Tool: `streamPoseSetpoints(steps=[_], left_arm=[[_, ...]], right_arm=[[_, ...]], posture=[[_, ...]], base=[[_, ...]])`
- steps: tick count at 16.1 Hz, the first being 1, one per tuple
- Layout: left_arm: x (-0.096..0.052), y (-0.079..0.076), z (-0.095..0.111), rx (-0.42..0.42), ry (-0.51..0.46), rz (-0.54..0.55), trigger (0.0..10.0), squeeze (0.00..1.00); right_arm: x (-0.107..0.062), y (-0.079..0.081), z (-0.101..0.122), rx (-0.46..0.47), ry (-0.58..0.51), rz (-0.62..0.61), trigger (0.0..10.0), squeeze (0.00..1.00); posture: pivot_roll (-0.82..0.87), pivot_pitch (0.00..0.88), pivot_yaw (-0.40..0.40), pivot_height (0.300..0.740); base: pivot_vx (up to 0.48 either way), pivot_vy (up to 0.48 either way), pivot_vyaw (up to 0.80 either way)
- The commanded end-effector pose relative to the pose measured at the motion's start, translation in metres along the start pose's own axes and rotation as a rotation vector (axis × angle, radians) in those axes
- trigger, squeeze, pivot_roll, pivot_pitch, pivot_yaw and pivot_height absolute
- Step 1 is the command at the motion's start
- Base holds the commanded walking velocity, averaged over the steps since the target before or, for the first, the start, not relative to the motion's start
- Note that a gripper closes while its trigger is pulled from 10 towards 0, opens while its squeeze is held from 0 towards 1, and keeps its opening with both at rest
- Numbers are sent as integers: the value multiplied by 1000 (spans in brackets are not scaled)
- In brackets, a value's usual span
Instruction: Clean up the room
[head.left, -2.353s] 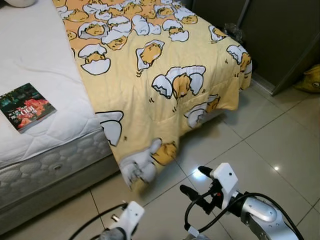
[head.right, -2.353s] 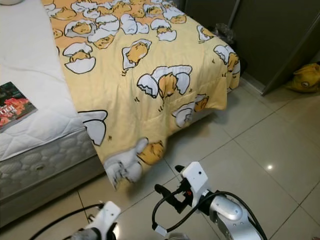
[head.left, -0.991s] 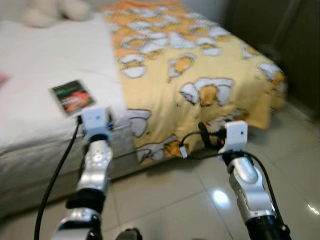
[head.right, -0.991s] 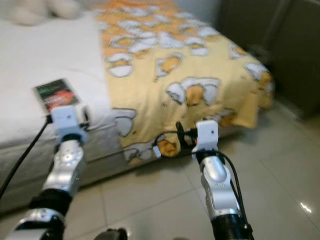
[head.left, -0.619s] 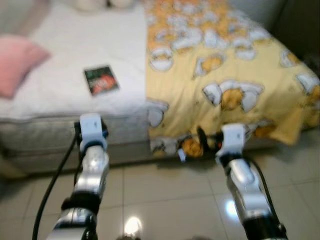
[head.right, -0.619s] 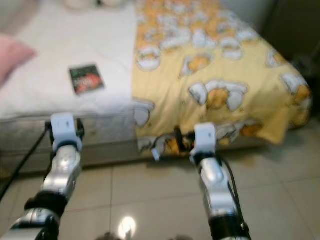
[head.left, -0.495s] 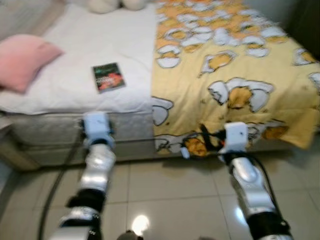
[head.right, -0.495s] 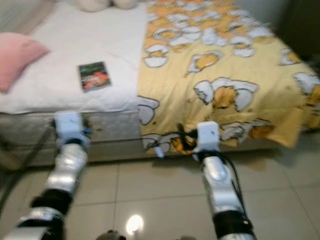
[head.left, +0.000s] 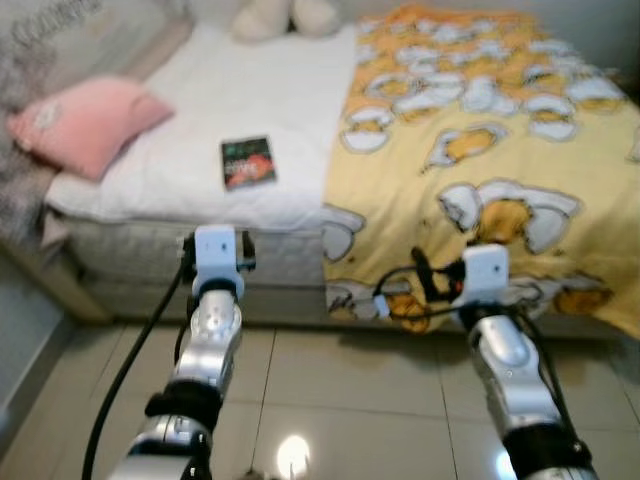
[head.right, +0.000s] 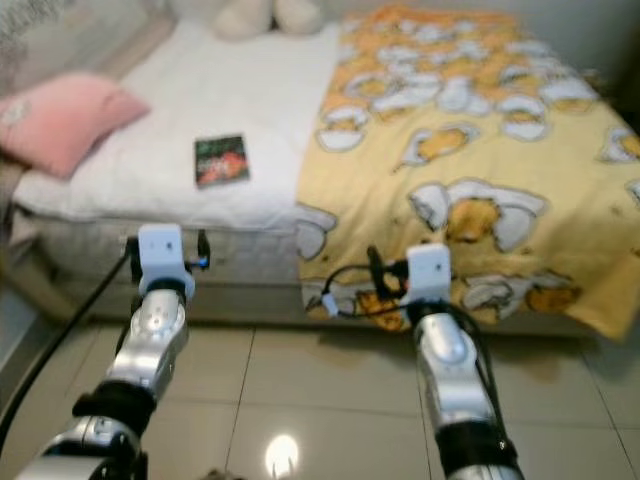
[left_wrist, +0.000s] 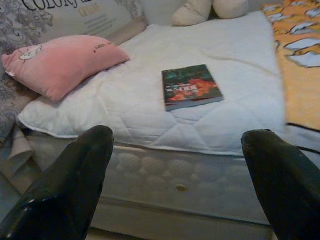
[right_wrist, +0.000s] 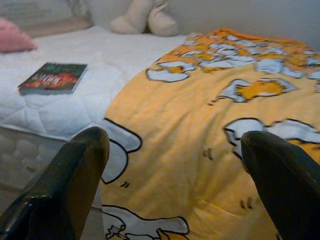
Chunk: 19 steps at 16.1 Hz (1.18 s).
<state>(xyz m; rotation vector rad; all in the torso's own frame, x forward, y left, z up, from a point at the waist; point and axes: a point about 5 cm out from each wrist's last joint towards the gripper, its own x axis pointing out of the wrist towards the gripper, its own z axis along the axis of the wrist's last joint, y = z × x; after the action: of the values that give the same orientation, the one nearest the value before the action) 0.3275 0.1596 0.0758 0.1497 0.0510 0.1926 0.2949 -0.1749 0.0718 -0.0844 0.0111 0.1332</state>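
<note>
A white mattress (head.left: 215, 90) carries a dark book (head.left: 247, 162) with a red-and-green cover, lying flat near the bed's side edge. A yellow blanket (head.left: 500, 130) printed with egg figures covers the bed's right part and hangs over its side toward the floor. My left gripper (left_wrist: 177, 142) is open and held out in front of the mattress side, below the book (left_wrist: 190, 86). My right gripper (right_wrist: 175, 137) is open too, facing the blanket's (right_wrist: 200, 145) hanging edge. Neither holds anything.
A pink pillow (head.left: 90, 122) lies at the bed's left end, with a grey patterned cushion (left_wrist: 30, 20) behind it. A cream plush toy (head.left: 280, 15) sits at the far side of the bed. Glossy tiled floor (head.left: 340, 390) lies between me and the bed.
The whole view has swung left along the bed, bringing the pink pillow and plush toy into sight. Both arms have risen from low near the floor to held out toward the bed.
</note>
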Motion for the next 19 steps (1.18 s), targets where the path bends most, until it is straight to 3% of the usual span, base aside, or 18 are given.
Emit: streamPoseSetpoints(steps=[1,6,7,8,11,19], left_arm=[[2,5,2,37,-18,-12,10000,1000],[1,2,2,8,-38,-51,10000,1000],[1,1,0,6,-19,-55,10000,0],[1,0,-3,-4,19,-61,10000,0],[2,1,-10,-66,83,-57,10000,0],[5,3,-10,-48,79,-104,10000,0]], right_arm=[[3,9,1,11,-9,41,10000,1000],[1,11,-4,-13,20,42,10000,1000],[1,10,-5,-12,24,38,10000,855],[1,10,-5,-8,25,38,10000,0],[0,9,-6,-15,24,41,10000,0],[-1,13,-6,-16,11,53,10000,0]], posture=[[-181,0,46,740],[-186,0,45,740],[-185,0,44,740],[-185,0,44,740],[-187,0,45,740],[-182,0,44,740]], base=[[259,0,444],[0,0,80],[0,0,0],[0,0,0],[259,0,0],[480,0,0]])
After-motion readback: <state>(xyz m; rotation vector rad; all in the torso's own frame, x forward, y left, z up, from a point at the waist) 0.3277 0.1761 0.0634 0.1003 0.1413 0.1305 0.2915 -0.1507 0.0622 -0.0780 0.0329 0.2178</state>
